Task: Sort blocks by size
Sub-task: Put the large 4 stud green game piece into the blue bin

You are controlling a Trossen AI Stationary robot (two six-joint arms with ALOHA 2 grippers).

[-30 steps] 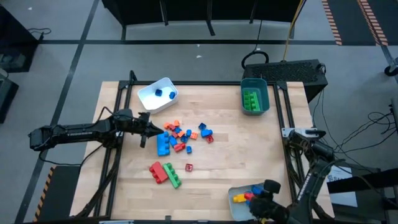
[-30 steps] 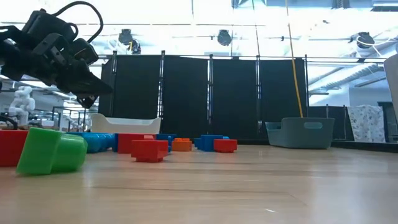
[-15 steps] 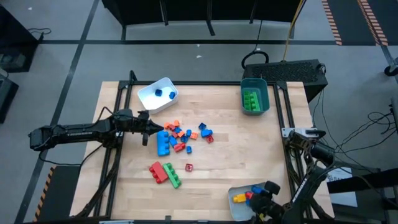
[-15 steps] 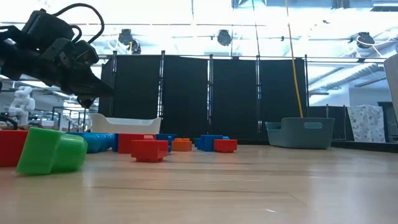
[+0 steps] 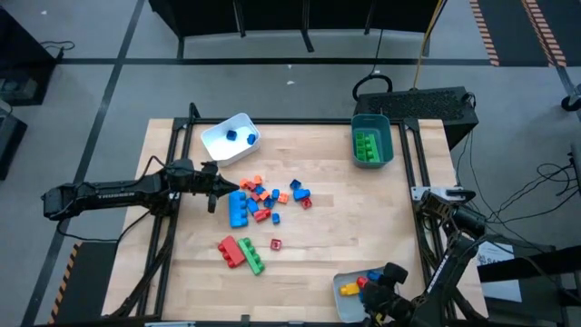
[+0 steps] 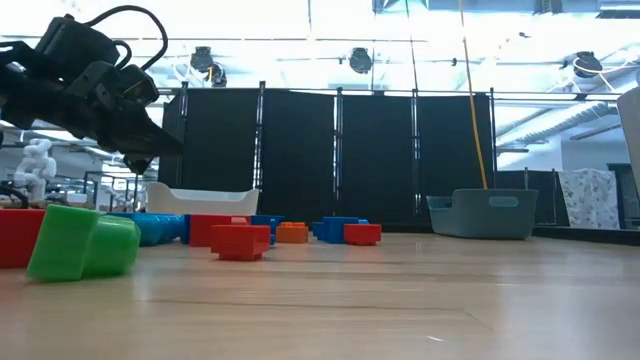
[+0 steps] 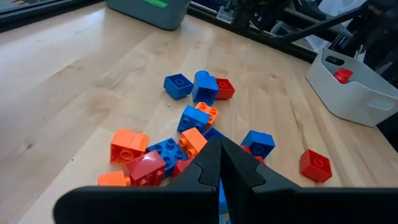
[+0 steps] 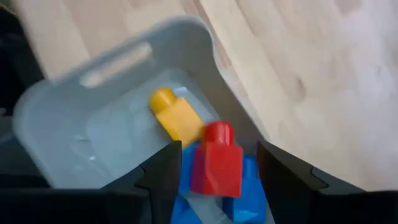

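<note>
A loose pile of small blue, orange and red blocks [image 5: 263,195] lies mid-table. Nearer the front lie a long red and a long green block [image 5: 241,252] and a small red cube [image 5: 276,244]. My left gripper [image 5: 229,190] hovers shut just left of the pile, its tips [image 7: 219,148] pointing at it. My right gripper [image 8: 217,149] hangs open over the grey tray [image 8: 74,124] at the front right. A red block [image 8: 216,169] stands between its fingers with a gap on each side, on a blue block [image 8: 250,186] beside a yellow one [image 8: 177,119].
A white tray [image 5: 218,141] with two blue blocks stands at the far left, and a teal tray [image 5: 386,145] with green blocks at the far right. Bare wood lies between the pile and the table's right edge. The grey tray [image 5: 343,302] stands at the front edge.
My right gripper has opened wider above the grey tray. The blocks on the table lie as before.
</note>
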